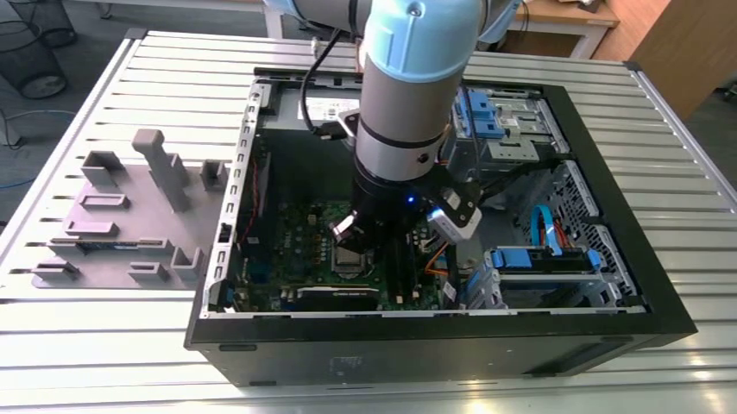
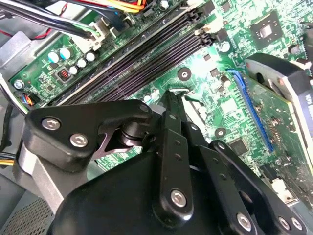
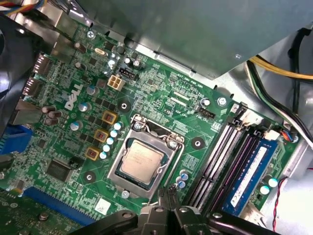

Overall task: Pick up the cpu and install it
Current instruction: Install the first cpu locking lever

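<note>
**CPU seated in the motherboard socket, arm lowered into the open case**

The cpu (image 3: pixel 142 160) is lying flat inside the silver socket frame (image 3: pixel 128 182) on the green motherboard (image 3: pixel 161 88), as seen in the first wrist view. The end effector (image 3: pixel 168 196) is being held just beside the frame's corner, near the memory slots (image 3: pixel 222 161); its fingers are together. In the exterior view, the arm (image 1: pixel 403 112) is reaching down into the open computer case (image 1: pixel 622 285), which is resting on the slatted tabletop (image 1: pixel 161 78), with the grey fixture blocks (image 1: pixel 127 216) at the exterior view's left.
</note>
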Robot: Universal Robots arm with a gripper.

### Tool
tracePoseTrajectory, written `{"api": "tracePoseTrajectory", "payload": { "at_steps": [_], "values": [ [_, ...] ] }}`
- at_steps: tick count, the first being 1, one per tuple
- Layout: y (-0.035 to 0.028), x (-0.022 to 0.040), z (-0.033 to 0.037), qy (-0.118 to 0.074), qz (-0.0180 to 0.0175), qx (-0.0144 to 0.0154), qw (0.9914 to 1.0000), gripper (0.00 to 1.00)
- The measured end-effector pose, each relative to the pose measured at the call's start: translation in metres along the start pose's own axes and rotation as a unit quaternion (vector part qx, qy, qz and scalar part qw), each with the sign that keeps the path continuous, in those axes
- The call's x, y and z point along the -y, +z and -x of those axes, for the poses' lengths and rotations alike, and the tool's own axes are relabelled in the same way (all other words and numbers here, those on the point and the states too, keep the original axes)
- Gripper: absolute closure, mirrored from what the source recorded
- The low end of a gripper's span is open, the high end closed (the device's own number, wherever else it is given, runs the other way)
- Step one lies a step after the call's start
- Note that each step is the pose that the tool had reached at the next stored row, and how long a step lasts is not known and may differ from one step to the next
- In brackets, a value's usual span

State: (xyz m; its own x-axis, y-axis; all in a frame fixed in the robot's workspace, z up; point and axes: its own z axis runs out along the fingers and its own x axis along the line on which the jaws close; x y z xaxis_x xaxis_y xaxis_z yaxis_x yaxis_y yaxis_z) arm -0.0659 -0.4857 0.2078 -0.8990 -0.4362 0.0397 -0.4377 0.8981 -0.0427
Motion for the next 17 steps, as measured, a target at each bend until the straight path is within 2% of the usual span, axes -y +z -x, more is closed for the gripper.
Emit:
{"api": "tracePoseTrajectory", "payload": {
  "at_steps": [3, 5, 7, 10, 14, 17],
  "values": [
    [0.0, -0.0003, -0.0007, 0.0, -0.0001, -0.0001, 1.0, 0.9],
    [0.0003, -0.0026, -0.0055, 0.0, -0.0004, 0.0005, 1.0, 0.9],
    [0.0005, -0.0056, -0.0116, 0.0, 0.0001, 0.0032, 0.99999, 0.9],
    [0.0007, -0.0087, -0.018, 0.0, 0.0031, 0.0079, 0.99996, 0.9],
    [0.0007, -0.0104, -0.0213, 0.0, 0.0081, 0.0124, 0.99989, 0.9],
    [0.0002, -0.0105, -0.0217, 0.0, 0.01, 0.0135, 0.99986, 0.9]
  ]
}}
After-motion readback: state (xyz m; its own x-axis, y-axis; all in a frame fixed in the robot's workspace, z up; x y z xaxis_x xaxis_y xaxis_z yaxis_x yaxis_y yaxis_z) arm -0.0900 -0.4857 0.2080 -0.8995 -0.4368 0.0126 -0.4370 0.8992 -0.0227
